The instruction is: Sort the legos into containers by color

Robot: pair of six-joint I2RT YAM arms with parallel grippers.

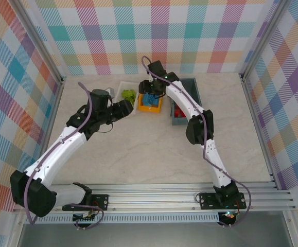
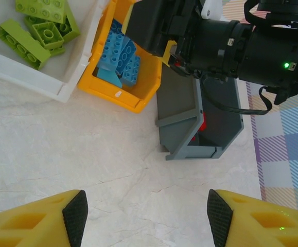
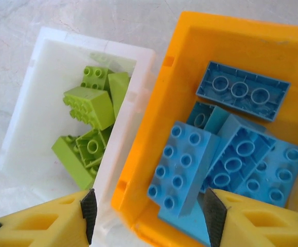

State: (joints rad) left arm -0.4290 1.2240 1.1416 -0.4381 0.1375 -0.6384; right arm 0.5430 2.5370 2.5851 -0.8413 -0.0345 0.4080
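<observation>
**Fingers hanging apart above blue bricks**

Right gripper (image 3: 150,211) is hovering with its pads spread, grasping nothing. Directly beneath and between them, a sky-blue eight-stud plastic brick (image 3: 182,164) is lying in the orange rectangular plastic bin (image 3: 154,128), its long axis running away from the fingers. This arm is sitting farther back. Beyond the left pad, lime-green studded bricks (image 3: 87,105) are resting in the shallow white tray (image 3: 125,139). Left gripper (image 2: 146,211), likewise released, is hanging over marbled tabletop (image 2: 87,164). Its camera is adding the dark grey bin (image 2: 182,110), far ahead, with a red piece (image 2: 203,123) inside.

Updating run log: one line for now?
left gripper open, empty | right gripper open over orange bin | blue legos inside | green legos in white tray
</observation>
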